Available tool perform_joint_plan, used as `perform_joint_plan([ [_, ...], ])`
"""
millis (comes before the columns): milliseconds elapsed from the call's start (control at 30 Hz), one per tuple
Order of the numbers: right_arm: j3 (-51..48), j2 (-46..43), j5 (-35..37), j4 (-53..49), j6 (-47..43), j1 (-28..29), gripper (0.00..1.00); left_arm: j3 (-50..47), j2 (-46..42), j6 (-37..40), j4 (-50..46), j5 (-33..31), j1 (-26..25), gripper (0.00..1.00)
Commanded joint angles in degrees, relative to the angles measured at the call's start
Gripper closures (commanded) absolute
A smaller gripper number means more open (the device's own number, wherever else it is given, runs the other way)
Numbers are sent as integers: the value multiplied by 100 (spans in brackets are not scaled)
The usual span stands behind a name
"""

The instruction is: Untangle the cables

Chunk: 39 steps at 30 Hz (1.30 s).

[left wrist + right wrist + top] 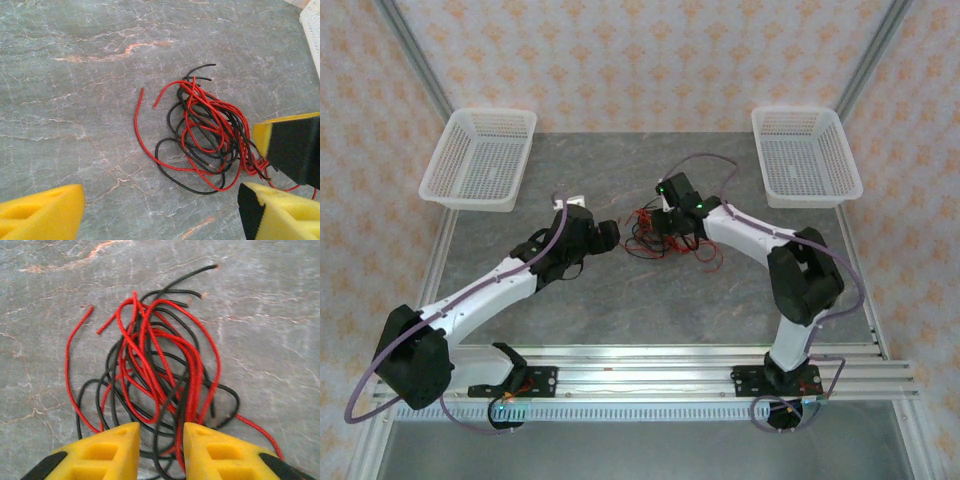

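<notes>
Two baskets (pixel 480 160) flank the cables (pixel 665 240); right claw (pixel 672 228) part open above the strands, left claw (pixel 605 236) released.

Light is even and fairly bright in all three views, soft and diffuse, with no hard glare. In the top view the table (pixel 620 300) looks a flat grey with a faint sheen; the arms cast only weak, blurred shadows near them, and the baskets (pixel 480 158) lay a thin shadow at their near edges. That view is a little soft, so the cables (pixel 665 240) read as a fine smudge. The wrist views are sharper: the cables (pixel 155 370) show crisp edges and thin shadows right beneath them. The yellow pads (pixel 105 452) at the near edge are slightly out of focus. The cables (pixel 205 135) are sharp there too.
</notes>
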Motion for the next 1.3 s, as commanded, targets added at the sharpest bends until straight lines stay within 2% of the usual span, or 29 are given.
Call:
perform_joint_plan([
  [0,311,236,297,-279,58,35,71,-71,-196,39,-190,-52,-24,19],
  [233,484,480,626,-431,150,113,71,-93,-300,82,-249,-98,-18,18],
  [467,465,595,655,-431,171,193,73,-103,-322,101,-236,-105,-16,18],
  [733,595,645,737,-470,199,202,84,-106,-304,101,-220,-96,-16,18],
  [833,641,594,803,-475,215,202,94,-122,-307,101,-219,-83,-16,18],
  [1033,667,-256,399,-376,280,208,97,-207,-392,176,-116,36,-16,18],
  [1267,826,-1721,-863,-98,324,176,97,-431,-468,418,549,637,-16,18],
])
